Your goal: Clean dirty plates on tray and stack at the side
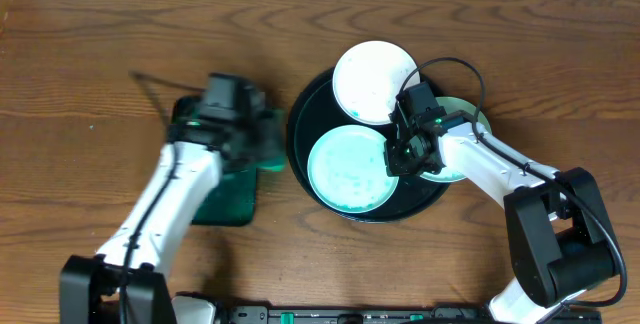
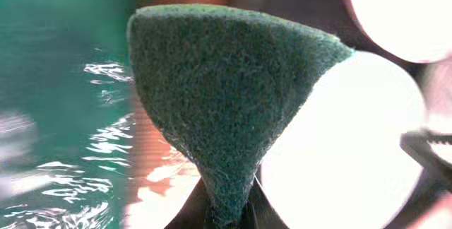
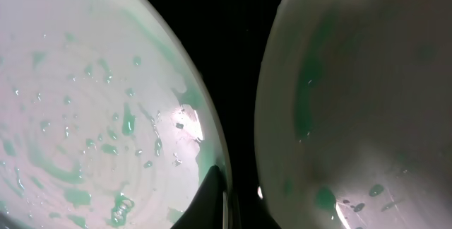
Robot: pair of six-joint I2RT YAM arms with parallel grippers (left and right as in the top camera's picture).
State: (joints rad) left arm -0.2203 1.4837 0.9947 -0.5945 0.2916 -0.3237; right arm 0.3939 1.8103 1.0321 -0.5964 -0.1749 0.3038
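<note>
The black tray (image 1: pixel 305 114) holds three plates. A clean white plate (image 1: pixel 373 82) lies at its far side. A teal-smeared plate (image 1: pixel 345 171) lies at its front. A third, green-streaked plate (image 1: pixel 462 124) rests at the tray's right rim, partly hidden under my right arm. My right gripper (image 1: pixel 400 154) is shut on the right rim of the teal-smeared plate (image 3: pixel 92 116), with one finger on top of it (image 3: pixel 217 195); the third plate (image 3: pixel 367 102) is beside it. My left gripper (image 1: pixel 265 136) is shut on a dark-green sponge (image 2: pixel 226 95) just left of the tray.
A smaller rectangular dark-green tray (image 1: pixel 225 196) lies under my left arm, left of the black tray. It also shows wet and glossy in the left wrist view (image 2: pixel 56 80). Brown wood tabletop (image 1: pixel 90 54) surrounds both trays.
</note>
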